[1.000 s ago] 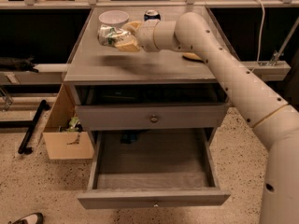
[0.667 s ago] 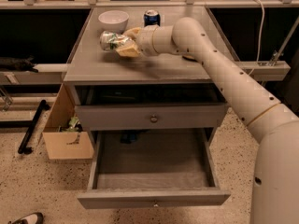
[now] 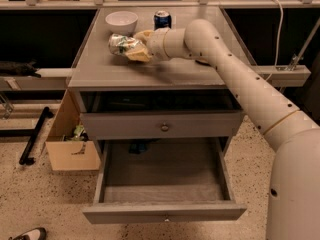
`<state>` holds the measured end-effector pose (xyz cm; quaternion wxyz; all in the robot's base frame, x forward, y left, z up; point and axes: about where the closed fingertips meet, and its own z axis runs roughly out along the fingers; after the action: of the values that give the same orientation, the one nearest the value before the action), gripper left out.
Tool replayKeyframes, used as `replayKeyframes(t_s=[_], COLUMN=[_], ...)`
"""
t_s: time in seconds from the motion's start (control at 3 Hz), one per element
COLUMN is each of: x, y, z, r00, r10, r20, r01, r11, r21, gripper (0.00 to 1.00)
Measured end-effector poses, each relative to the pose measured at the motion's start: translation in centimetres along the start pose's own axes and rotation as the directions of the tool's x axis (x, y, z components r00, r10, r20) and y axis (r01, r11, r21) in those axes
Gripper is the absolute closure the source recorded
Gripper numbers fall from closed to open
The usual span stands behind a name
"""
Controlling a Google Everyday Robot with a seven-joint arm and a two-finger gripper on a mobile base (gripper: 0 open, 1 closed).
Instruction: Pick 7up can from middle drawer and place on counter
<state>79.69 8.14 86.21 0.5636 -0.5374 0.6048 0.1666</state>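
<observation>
Grey wood makes up the whole cabinet, and its flat counter (image 3: 100, 69) carries most of what matters. Over the left half of the counter, nearer the back edge than the front, the hand (image 3: 134, 46) is letting go of the soda can (image 3: 119, 44) between its pale yellow fingers (image 3: 139, 57), one finger on the back side of the can and one on the front side. The soda can lies tipped on its side, silvery with green print, its free end pointing toward the left edge. I cannot tell whether it touches the counter, though a shadow sits just under it. The cream arm (image 3: 240, 84) reaches in across the right edge. A white bowl (image 3: 121, 21) stands near the back left corner, just behind the soda can. A blue can (image 3: 162, 20) stands upright at the back edge near the middle. Below the front edge, a shut drawer front with a brass knob (image 3: 164, 127) sits above the middle drawer (image 3: 165, 213), which is pulled far out, its grey tray floor showing. A cardboard box (image 3: 70, 151) rests on the floor below the left edge.
</observation>
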Motion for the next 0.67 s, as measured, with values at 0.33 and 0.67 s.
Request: replayKeyframes(t_s=[0.33,0.67], x=[0.0,-1.0], y=[0.0,-0.2], z=[0.0,-0.4], r00=[1.0,0.999], r10=[0.0,-0.023], r20=[0.0,0.025], r01=[0.0,0.023], r11=[1.0,0.9997], r21=[0.0,0.008], gripper=[0.0,0.0])
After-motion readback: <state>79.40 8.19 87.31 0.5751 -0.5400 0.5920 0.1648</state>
